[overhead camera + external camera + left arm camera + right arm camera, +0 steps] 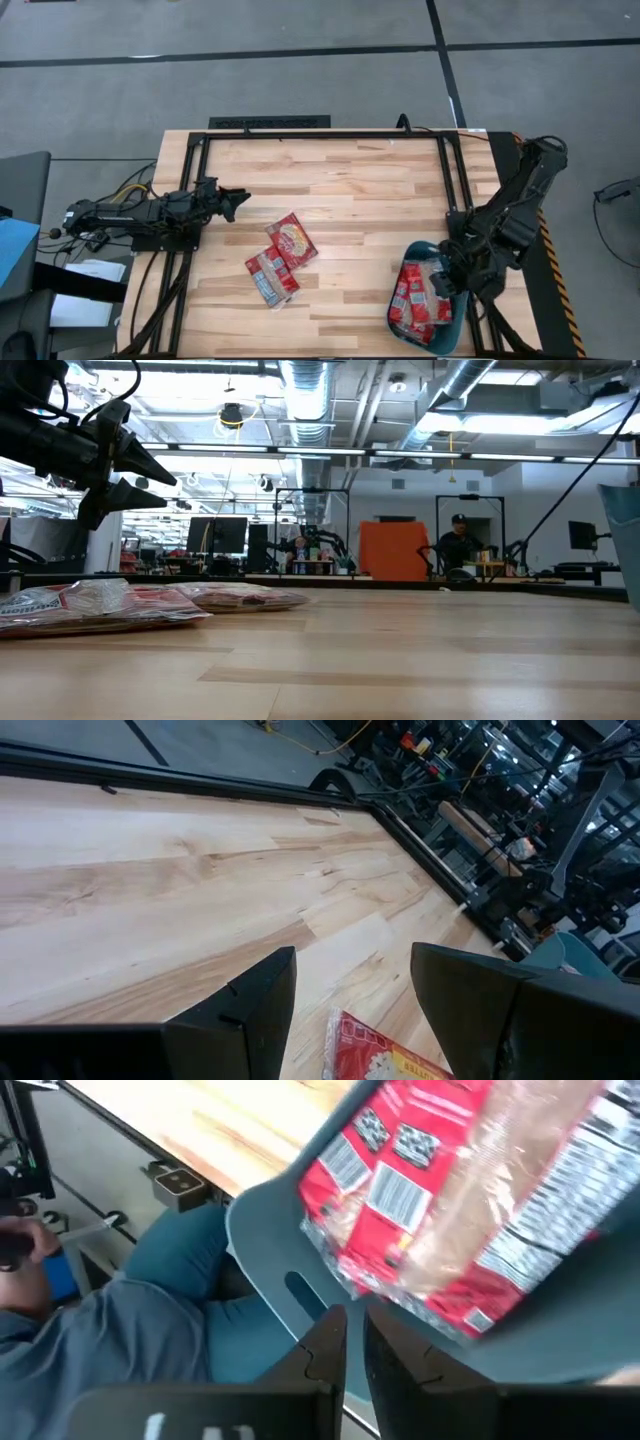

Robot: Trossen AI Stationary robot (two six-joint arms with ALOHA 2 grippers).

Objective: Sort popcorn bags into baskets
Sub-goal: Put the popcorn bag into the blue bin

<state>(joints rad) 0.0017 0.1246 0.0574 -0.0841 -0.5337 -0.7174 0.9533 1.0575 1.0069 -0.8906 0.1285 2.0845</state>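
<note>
Start on your left: the left gripper hangs above the table's left side with its fingers spread wide and nothing between them. The bags that remain to be sorted lie ahead of those tips and a little toward the front edge. Nearest is the popcorn bag with the popcorn picture, lying aslant; just past it sits the one label-side bag, touching it. In the left wrist view a red corner of the nearest bag shows just beyond and below the open gap, so the tips point slightly past it. The bag's long axis runs diagonally across the line of the fingers, not square to it. From table height the flat packets lie below the raised left tips, well clear of them.

Move right across bare wood to the teal basket at the table's front right corner. Several red bags lie in it, overlapping. The right gripper sits over the basket's right rim; its fingers stand narrow, nearly together, and grip nothing, with the bag in the basket just beyond the tips.

I judge that your left arm is much the nearer to the loose bags; the right is well apart from them.
</note>
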